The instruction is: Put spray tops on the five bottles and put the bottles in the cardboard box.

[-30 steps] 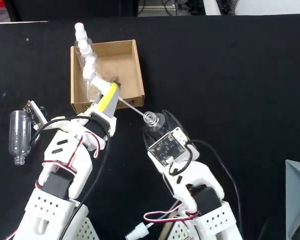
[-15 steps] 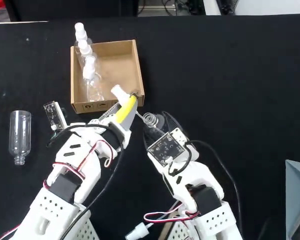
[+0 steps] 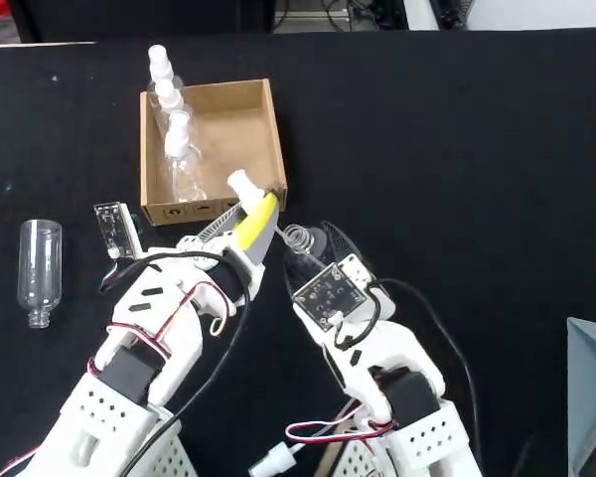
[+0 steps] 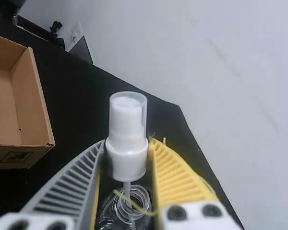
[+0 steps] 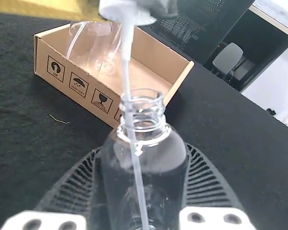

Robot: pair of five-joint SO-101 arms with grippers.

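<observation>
High view: cardboard box, brown, open-topped, on the black counter. Contents: three capped bottles of clear plastic with white tops, in a row along one side wall.

Left end effector, with ribbed grey and yellow fingers, is closed on the collar of a white spray top just off the box's near corner. The top's thin dip tube runs down into the threaded open neck of the held bottle.

Right end effector, with black ribbed fingers, is clamped round that bottle's clear cylindrical body.

Loose bottle, clear and uncapped, lies on its side on the counter, well apart from the box. A spare top, white, lies between the arm bases.
</observation>
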